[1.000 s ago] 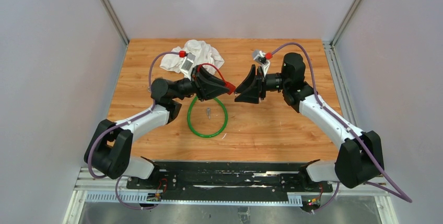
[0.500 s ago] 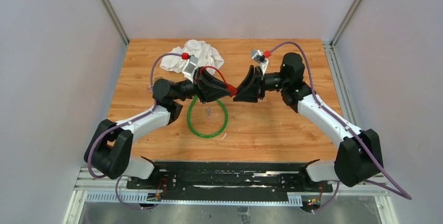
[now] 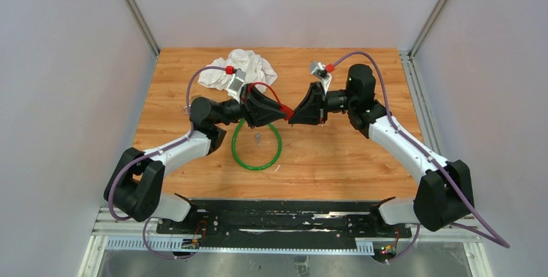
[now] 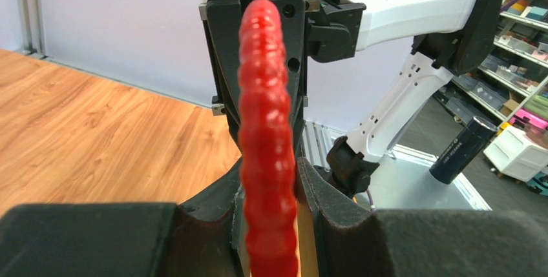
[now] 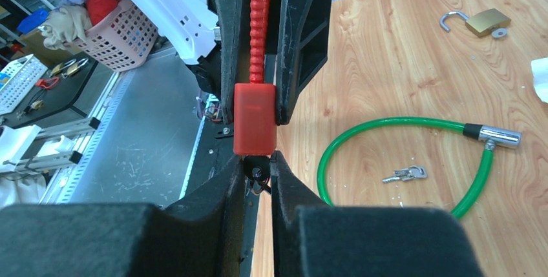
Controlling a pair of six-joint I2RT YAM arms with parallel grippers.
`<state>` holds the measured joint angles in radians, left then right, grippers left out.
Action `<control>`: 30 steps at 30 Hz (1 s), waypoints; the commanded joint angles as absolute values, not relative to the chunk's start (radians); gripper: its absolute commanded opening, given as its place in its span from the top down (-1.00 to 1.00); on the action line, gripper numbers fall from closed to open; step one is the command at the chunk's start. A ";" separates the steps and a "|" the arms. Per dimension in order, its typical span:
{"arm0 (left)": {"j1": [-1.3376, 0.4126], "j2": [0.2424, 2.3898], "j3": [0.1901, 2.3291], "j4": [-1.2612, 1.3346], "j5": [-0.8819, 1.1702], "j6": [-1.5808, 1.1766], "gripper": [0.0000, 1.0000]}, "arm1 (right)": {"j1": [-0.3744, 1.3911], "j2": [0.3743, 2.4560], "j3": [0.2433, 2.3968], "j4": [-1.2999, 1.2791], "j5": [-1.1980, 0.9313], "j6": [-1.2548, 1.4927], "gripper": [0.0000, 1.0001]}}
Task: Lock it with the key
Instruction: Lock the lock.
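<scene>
Closing the gap seen a second ago, the right gripper (image 3: 292, 115) now pinches a small dark key (image 5: 259, 174) right at the end of the red lock (image 5: 254, 119). The left gripper (image 4: 268, 183) clamps the lock's red body above the table (image 3: 349, 161). Nearer the arm bases a green cable lock (image 3: 257, 168) rings loose keys (image 3: 257, 139); farther off lie a brass padlock (image 5: 486, 22), shackle open, and a white cloth (image 3: 249, 64).

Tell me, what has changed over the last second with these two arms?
The right claw, pinching a key, closed at the red lock held by the left claw. That grip is unchanged; the green cable, loose keys and white cloth stayed put.
</scene>
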<state>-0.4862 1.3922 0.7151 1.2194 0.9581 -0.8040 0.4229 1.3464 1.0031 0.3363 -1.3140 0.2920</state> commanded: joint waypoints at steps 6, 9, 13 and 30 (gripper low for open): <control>-0.490 1.368 0.712 1.095 0.879 -0.725 0.99 | 0.436 1.308 1.079 0.074 -1.134 0.021 0.95; -0.489 1.365 0.713 1.005 0.815 -0.712 0.99 | 0.439 1.292 1.083 0.026 -1.022 -0.049 0.95; -0.490 1.384 0.715 0.933 0.723 -0.699 0.99 | 0.454 1.272 1.059 0.007 -0.863 -0.139 0.96; -0.474 1.373 0.705 0.973 0.733 -0.713 0.99 | 0.416 1.266 1.035 -0.024 -0.918 -0.213 0.05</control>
